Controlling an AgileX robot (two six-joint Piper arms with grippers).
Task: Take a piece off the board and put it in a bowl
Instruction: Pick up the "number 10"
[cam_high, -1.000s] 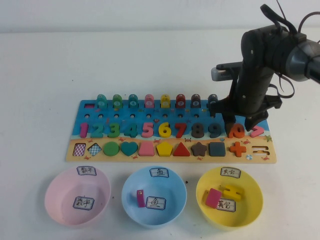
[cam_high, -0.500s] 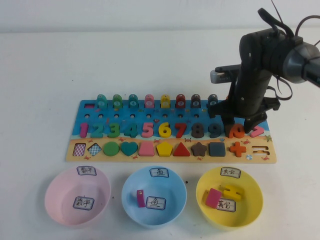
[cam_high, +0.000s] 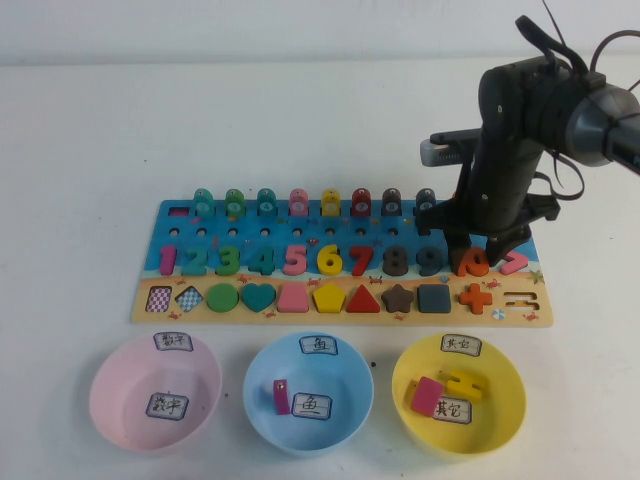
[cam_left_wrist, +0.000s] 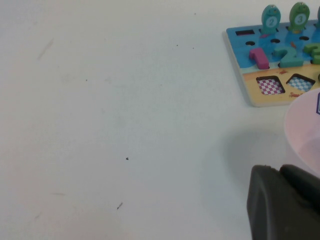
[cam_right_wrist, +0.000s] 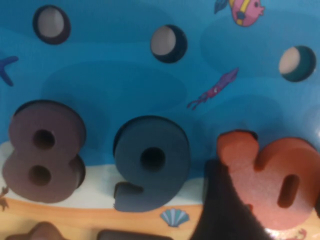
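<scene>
Orange 10 (cam_high: 473, 262): we see it upright in its slot on the board (cam_high: 340, 310), long axis running away from us, beside the 9 (cam_right_wrist: 150, 162)
Texture: chunky, matte, rounded
Right gripper (cam_high: 480, 245): pointing down, fingers straddling the 10, clamped on it
Left gripper (cam_left_wrist: 285, 202): raised near the pink bowl (cam_high: 155, 392); it is shut, holding nothing

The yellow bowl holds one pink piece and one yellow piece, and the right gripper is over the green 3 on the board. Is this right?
Not quite. The yellow bowl does hold a pink piece and a yellow piece, but the high view shows the right gripper over the orange 10, not the green 3. The left gripper is parked off the board.
</scene>
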